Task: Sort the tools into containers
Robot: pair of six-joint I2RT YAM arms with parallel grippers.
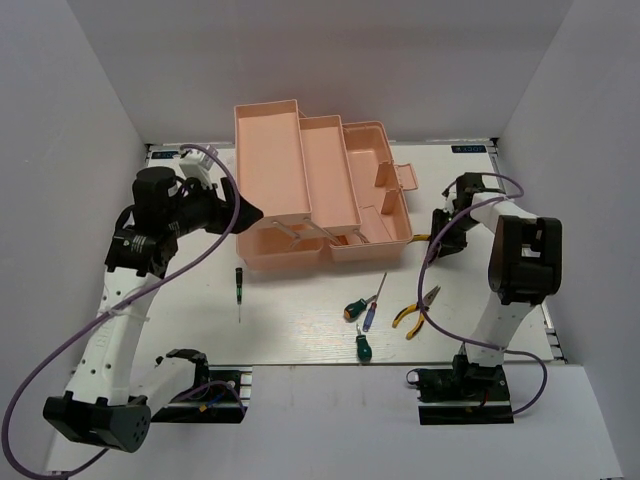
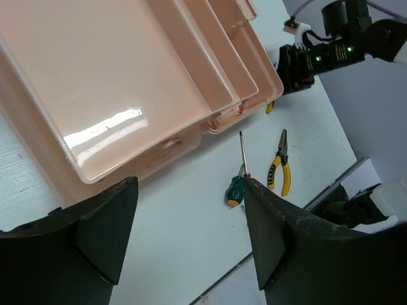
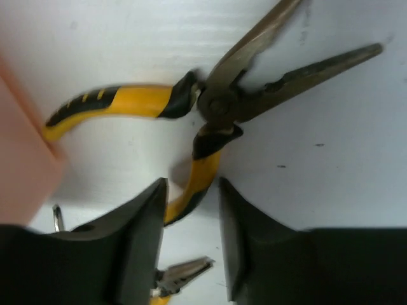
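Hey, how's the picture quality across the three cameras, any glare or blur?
Left wrist view: a white glare streak on the toolbox tray floor, otherwise sharp. Right wrist view: the pliers sit very close and look soft, one yellow handle smeared. Top external view: even light, sharp throughout.

The top external camera sits above and behind the arm bases and looks down over the whole table, with the open pink toolbox at its far middle. The left wrist camera looks from the left across the toolbox toward the right arm, sharing the green-handled screwdriver and loose pliers with the top view. The right wrist camera hangs very close over the table just right of the toolbox, filled by other yellow-handled pliers.
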